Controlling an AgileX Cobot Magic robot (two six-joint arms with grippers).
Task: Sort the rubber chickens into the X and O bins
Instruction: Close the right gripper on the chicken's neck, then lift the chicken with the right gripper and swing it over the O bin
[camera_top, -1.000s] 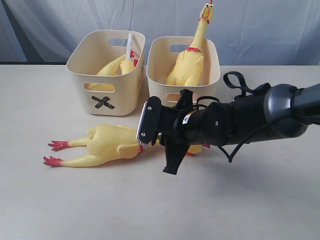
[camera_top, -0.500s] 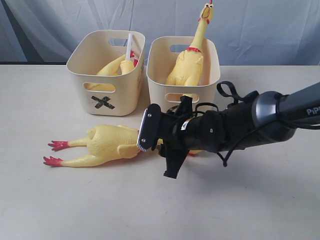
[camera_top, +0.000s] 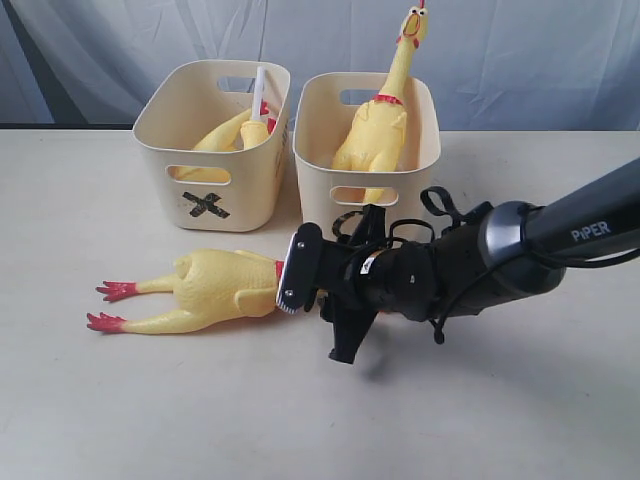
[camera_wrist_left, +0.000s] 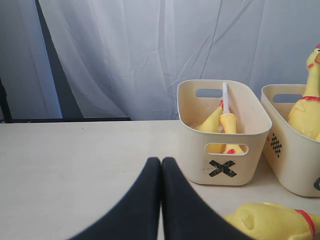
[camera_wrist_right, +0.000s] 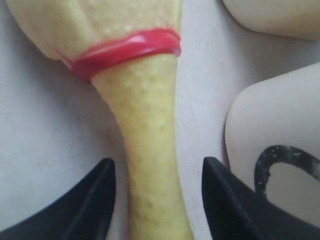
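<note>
The lying chicken (camera_top: 205, 290) is seen flat on the table (camera_top: 100, 400), just in front of the X bin (camera_top: 240, 175) and not touching it. Its plump yellow body is pebbled. Two thin legs with red feet are stretched out past the bin's outer end, and a glossy red band (camera_wrist_right: 125, 47) is wrapped around the base of the neck. In the right wrist view the neck is shown as a bumpy yellow stalk running between the two black fingers. The right gripper (camera_wrist_right: 157, 170) is spread wide around that neck. A sliver of table is visible on each side, so nothing is grasped.

The left gripper (camera_wrist_left: 161, 161) is held back from the X bin. Its dark fingers are pressed flat together and nothing is caught between them.

Inside the X bin, marked with a black X (camera_top: 205, 205), another chicken (camera_top: 225, 135) is seen lying at an angle. Beside it a head-and-neck piece (camera_top: 255, 132) is propped up, with a white tube (camera_top: 259, 85) poking above the rim.

Right beside the X bin is the matching cream O bin (camera_top: 320, 175). A standing chicken (camera_top: 375, 130) is planted in it, with its long neck and red comb raised well above the rim.
</note>
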